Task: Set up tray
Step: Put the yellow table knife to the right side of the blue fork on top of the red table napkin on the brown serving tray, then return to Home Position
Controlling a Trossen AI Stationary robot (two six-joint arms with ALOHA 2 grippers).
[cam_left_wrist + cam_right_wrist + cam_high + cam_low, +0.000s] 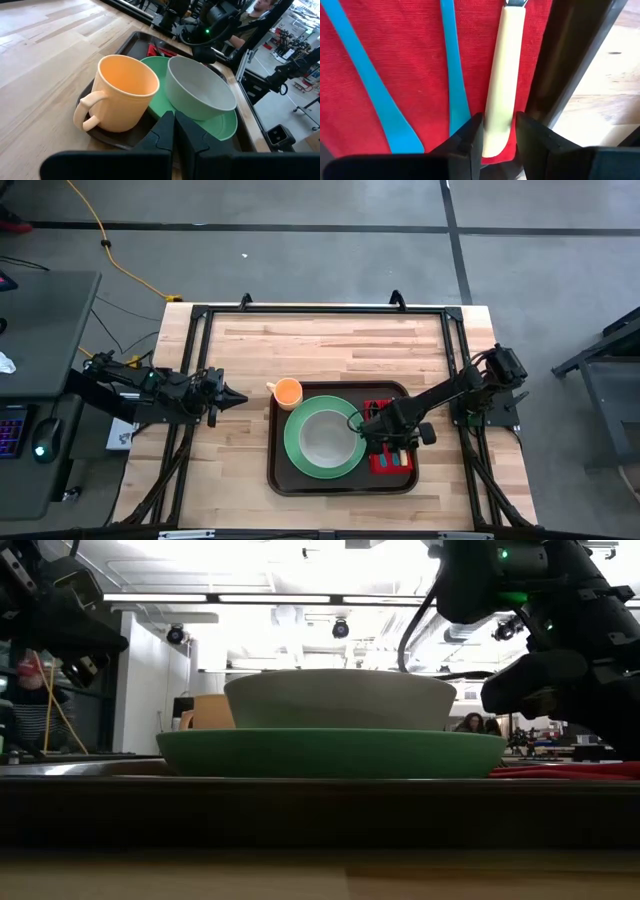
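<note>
The dark brown tray lies on the wooden table. On it stand an orange mug and a green plate with a grey bowl on it. A red napkin lies flat at the tray's right end. On the napkin lie two blue utensil handles and a cream-handled utensil. My right gripper points steeply down over the napkin, open. Its fingers stand on either side of the cream handle's free end. My left gripper waits shut, left of the tray, near the mug.
The tray's raised rim runs right beside the cream handle, with bare table beyond it. The black frame borders the table. Bare wood lies beyond the tray toward the far edge.
</note>
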